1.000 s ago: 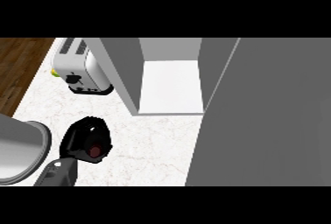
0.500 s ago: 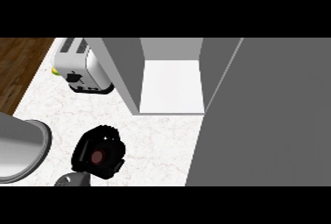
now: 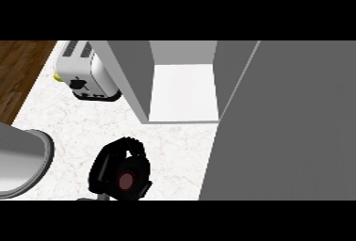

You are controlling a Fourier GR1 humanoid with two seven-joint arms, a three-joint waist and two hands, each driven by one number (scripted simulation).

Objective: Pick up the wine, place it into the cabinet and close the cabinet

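Low in the head view, left of the middle, my left hand (image 3: pixel 104 165) has its black fingers curled round the wine (image 3: pixel 126 180). Only a dark round end of the wine with a red disc shows. The hand hides the rest of the bottle. The hand hovers over the white marble counter (image 3: pixel 62 124), just in front of the open cabinet (image 3: pixel 182 92) and left of its door. The cabinet's white inside is bare. Its grey door (image 3: pixel 285 122) stands swung out and fills the right half of the view. My right hand does not show.
A white toaster (image 3: pixel 84 70) stands at the back left beside the cabinet's grey side wall (image 3: pixel 128 75). A large grey rounded shape (image 3: pixel 17 162), not part of my arm, fills the lower left. Brown wood floor (image 3: pixel 21 66) lies past the counter's left edge.
My left hand with the wine has moved to the right and toward the view's lower edge, closer to the cabinet door. The cabinet and toaster have not moved.
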